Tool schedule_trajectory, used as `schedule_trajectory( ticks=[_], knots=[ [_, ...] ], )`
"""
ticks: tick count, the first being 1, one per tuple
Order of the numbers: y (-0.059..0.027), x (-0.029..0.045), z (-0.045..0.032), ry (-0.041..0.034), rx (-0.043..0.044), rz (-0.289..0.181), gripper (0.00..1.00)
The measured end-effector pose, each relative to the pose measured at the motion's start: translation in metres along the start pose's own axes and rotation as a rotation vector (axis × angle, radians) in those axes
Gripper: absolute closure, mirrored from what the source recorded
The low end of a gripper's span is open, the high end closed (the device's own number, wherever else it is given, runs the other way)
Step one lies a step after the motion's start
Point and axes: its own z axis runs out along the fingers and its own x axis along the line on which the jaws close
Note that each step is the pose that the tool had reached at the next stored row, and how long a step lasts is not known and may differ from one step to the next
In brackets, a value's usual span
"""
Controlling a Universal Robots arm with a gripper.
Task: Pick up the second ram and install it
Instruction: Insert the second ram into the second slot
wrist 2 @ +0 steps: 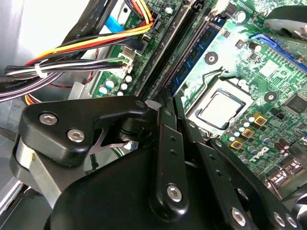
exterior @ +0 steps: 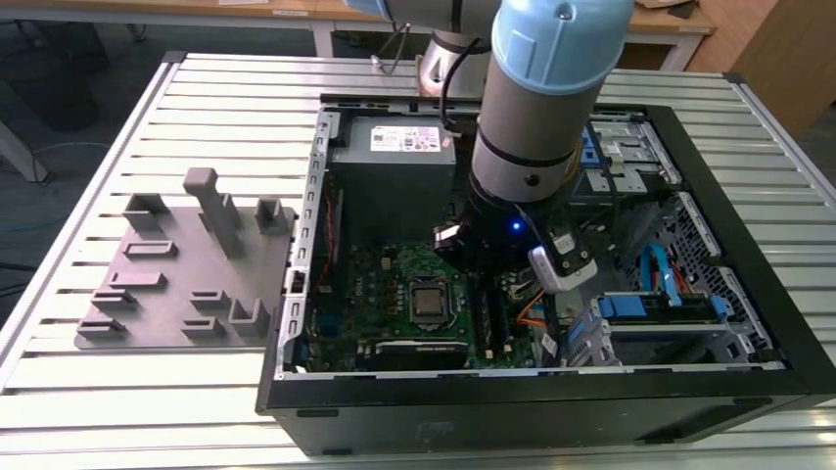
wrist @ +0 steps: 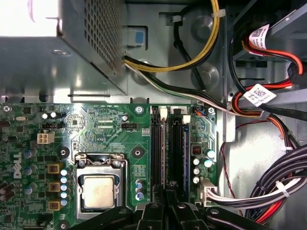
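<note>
Jaws (wrist: pixel 165 203) look pressed together directly over second ram (wrist: pixel 175 153), which sits in its slot beside CPU (wrist: pixel 98 190), prob. pushing it home into motherboard (wrist: pixel 96 124).

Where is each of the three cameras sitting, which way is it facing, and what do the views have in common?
Exterior view: off the arm, above and in front of the open computer case, looking down; the arm reaches into it.
First wrist view: on the arm, looking straight down at the motherboard; the gripper shows at the edge.
Second wrist view: on the arm, looking obliquely along the RAM slots; gripper linkage fills the foreground.
All three share the silver CPU.
</note>
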Motion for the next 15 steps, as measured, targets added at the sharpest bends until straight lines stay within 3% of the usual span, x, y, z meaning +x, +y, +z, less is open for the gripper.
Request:
schedule_trajectory(
  ticks=[15],
  knots=[
    [-0.0001,-0.0035,0.0075,0.0008,0.0006,0.0,0.89]
  ],
)
